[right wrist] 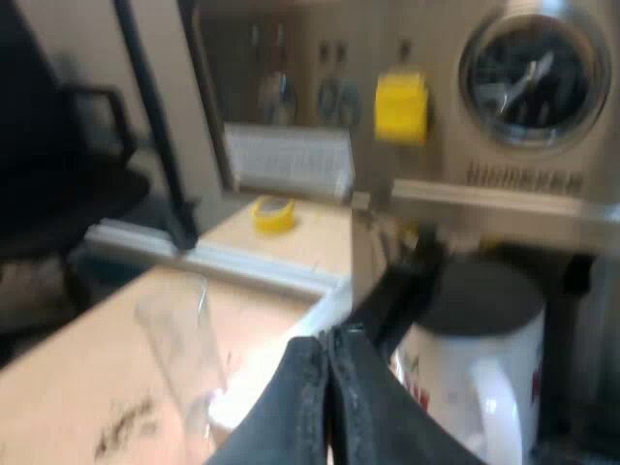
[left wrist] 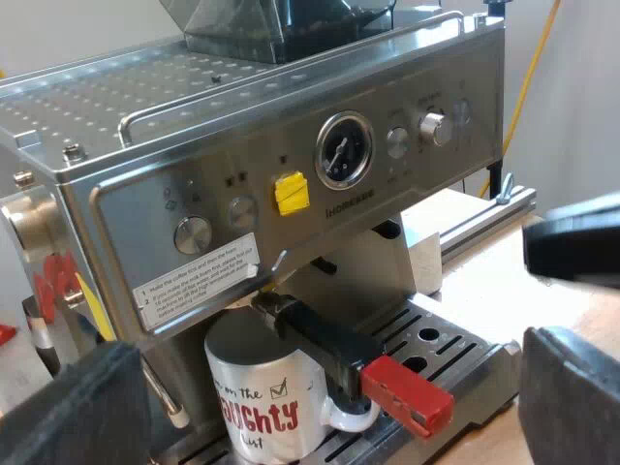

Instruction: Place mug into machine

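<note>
A white mug [left wrist: 254,392] with red lettering stands on the drip tray [left wrist: 455,351] of the steel espresso machine [left wrist: 145,208], under the brew head. The metal holder is locked in just above the mug, its dark handle [left wrist: 325,341] ending in red [left wrist: 407,394]. My left gripper [left wrist: 334,387] faces the machine's front, open, its fingers [left wrist: 567,397] wide apart with nothing between them. My right gripper [right wrist: 329,387] is shut with nothing held, close beside the mug [right wrist: 489,373], and apart from it.
The bean hopper [left wrist: 281,24] sits on the machine's top. A measuring glass [right wrist: 184,354] stands on the wooden table near my right gripper, with a yellow object [right wrist: 274,213] farther off. A black blurred shape [left wrist: 576,242] hangs beyond the drip tray's end.
</note>
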### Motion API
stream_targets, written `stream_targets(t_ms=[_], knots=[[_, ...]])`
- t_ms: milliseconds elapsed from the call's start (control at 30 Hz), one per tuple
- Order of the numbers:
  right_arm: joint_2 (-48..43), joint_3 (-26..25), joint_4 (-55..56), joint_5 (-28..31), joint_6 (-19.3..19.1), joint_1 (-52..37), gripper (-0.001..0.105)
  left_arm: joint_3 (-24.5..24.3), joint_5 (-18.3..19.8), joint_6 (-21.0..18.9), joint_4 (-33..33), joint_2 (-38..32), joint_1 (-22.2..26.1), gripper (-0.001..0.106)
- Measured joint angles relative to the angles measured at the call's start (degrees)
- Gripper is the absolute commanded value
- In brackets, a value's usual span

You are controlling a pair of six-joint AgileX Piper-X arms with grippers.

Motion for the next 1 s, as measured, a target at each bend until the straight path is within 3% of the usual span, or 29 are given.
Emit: stream_targets(t_ms=[133, 400, 1000], knots=[[1.39, -5.26, 1.9, 5.18, 0.0, 0.41, 0.0, 0.0, 1.02, 0.0, 0.13, 0.0, 0.0, 0.078], [8.24, -14.55, 8.33, 6.54, -0.16, 0.41, 0.0, 0.0, 2.42, 0.0, 0.13, 0.0, 0.0, 0.078], [22.26, -25.33, 9.04, 7.28, -0.38, -5.93, 0.0, -1.91, 3.33, 0.0, 0.44, 0.0, 0.0, 0.078]])
